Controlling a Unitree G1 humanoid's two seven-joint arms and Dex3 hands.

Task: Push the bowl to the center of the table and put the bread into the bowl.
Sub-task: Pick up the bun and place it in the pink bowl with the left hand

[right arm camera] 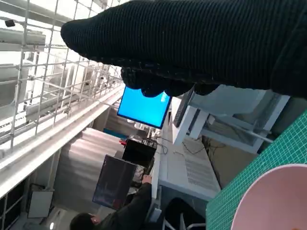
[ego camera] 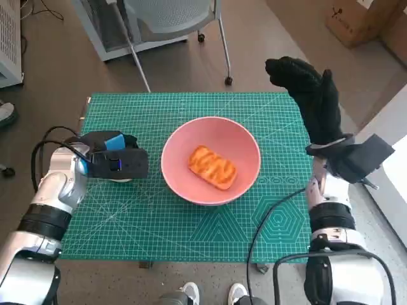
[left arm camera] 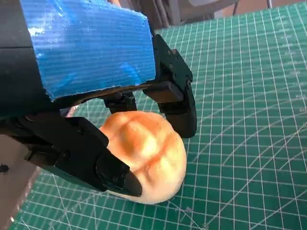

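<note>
Bread appears twice: a round, golden-brown bun (left arm camera: 144, 153) with a pale underside sits on the green cutting mat (ego camera: 127, 216), clasped from above by the left hand (ego camera: 117, 162), whose black fingers (left arm camera: 81, 158) curl round both its sides, as the left wrist view shows. Just beside that hand stands the pink bowl (ego camera: 184, 184), near the middle of the bench, holding an oblong, orange-streaked pastry (ego camera: 212, 167). No writing is readable on any of them. Beyond the bowl, the right hand (ego camera: 311, 95) in its black glove is raised above the mat's far right corner, fingers spread and holding nothing.
</note>
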